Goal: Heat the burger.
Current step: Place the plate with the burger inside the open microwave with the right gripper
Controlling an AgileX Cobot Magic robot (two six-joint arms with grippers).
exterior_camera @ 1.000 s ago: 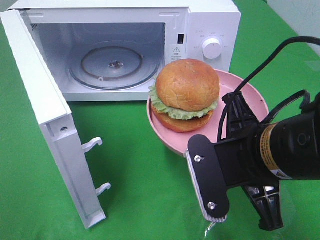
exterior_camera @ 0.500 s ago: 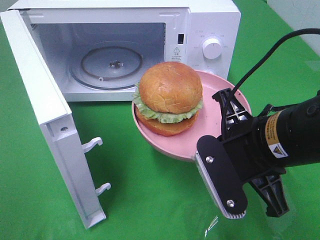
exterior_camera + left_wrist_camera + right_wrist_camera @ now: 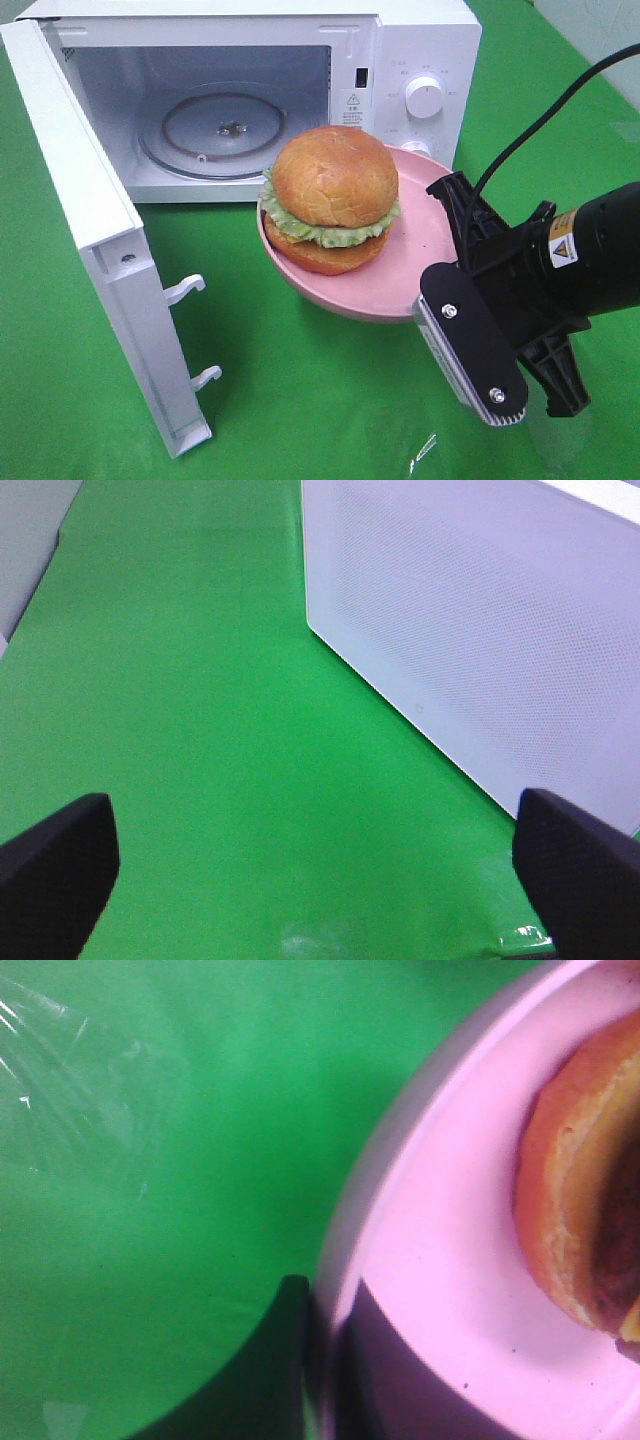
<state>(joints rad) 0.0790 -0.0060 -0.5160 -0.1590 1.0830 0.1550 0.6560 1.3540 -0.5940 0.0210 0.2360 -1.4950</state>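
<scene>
Pink plate [image 3: 395,290], pinched at its rim by the closed right tool [image 3: 445,272] and apparently clear of the green counter [image 3: 300,400], has travelled in the last second from before the microwave [image 3: 430,45] dial toward the open cavity. The burger [image 3: 332,198] rides on it just ahead of the tool's tips. The turntable [image 3: 225,130] lies farther ahead, so insertion remains; the left tool [image 3: 320,880] hangs wide open and empty.

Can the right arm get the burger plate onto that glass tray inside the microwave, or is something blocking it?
Probably yes. The door stands wide open, the glass tray is bare, and the right end effector holds the pink plate in front of the opening with nothing between.
</scene>
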